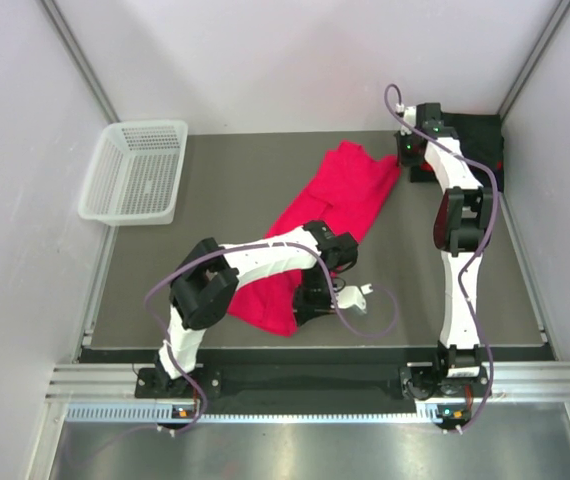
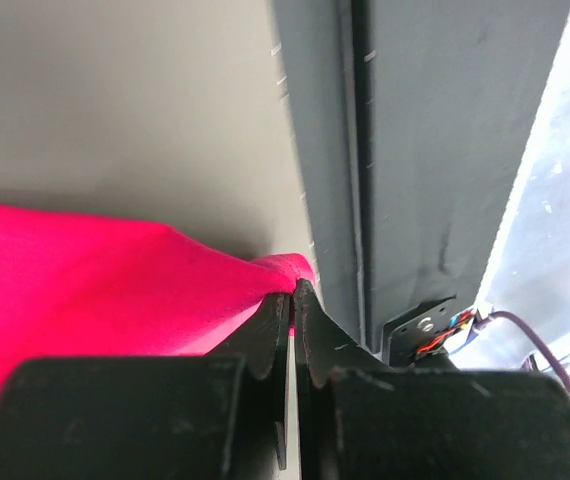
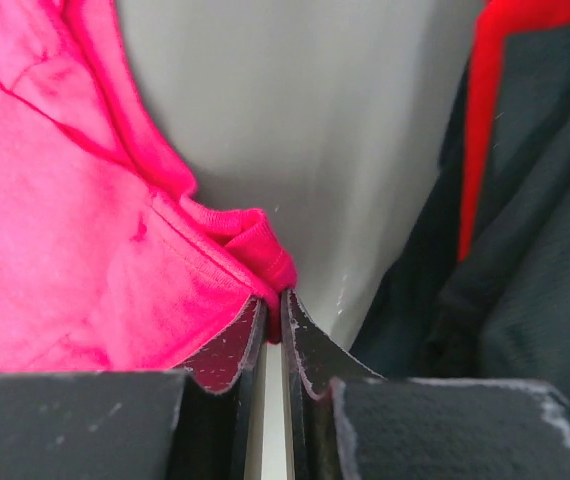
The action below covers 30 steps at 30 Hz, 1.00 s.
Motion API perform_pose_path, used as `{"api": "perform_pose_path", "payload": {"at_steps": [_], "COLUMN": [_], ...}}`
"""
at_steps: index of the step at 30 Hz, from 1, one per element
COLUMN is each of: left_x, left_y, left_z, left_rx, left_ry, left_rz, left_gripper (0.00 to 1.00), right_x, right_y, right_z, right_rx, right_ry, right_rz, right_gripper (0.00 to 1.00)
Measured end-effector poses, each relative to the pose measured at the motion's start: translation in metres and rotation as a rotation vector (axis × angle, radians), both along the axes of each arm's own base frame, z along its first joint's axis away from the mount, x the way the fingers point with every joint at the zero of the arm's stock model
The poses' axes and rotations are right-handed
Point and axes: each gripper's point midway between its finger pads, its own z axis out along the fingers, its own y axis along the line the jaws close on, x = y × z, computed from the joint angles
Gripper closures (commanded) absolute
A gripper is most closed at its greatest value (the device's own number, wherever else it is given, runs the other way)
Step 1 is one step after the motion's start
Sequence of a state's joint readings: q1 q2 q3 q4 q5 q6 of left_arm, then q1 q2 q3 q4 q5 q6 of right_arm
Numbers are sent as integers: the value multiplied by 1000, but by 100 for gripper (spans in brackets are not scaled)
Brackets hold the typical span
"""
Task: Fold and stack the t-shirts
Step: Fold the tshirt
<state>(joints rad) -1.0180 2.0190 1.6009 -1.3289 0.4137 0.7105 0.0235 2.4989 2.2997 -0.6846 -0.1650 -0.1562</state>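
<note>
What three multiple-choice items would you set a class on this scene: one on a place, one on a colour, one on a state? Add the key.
1. Where does the white mesh basket stand in the top view?
A. at the table's far left corner
B. at its far right corner
C. between the arm bases

2. What colour is the t-shirt spread across the middle of the table?
A. black
B. white
C. red

3. In what state is the right gripper?
A. wide open above bare table
B. shut on the t-shirt's edge
C. shut on the basket's rim

Key:
1 A, the basket sits at the upper left of the top view.
2 C, the cloth is bright crimson.
3 B, the right wrist view shows the fingers pinching a red hem.
</note>
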Motion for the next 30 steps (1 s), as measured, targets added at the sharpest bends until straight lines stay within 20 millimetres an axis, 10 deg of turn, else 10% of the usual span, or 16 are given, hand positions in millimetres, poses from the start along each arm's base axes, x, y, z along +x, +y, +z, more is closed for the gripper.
{"api": "perform_pose_path", "payload": {"at_steps": [14, 21, 23, 27, 30], "left_x": [-29, -44, -45, -23, 29], "left_y": [-33, -55, -60, -84, -114], "left_z": [10, 3, 4, 25, 59], "left_rx": [-30, -29, -29, -109, -255], "left_ry": [10, 29, 24, -62, -215], "left_rz": [-38, -54, -51, -24, 68], "left_gripper": [94, 53, 50, 45, 34], "right_x": [23, 39, 40, 42, 38], "right_y": [0, 4, 2, -3, -7], "right_z": [-23, -16, -18, -17, -14], "right_rx": [-41, -62, -69, -94, -108], "right_ry": [-37, -101, -99, -112, -108], "right_rz": [-19, -20, -28, -45, -53], "right_gripper": [96, 93, 74, 52, 50]}}
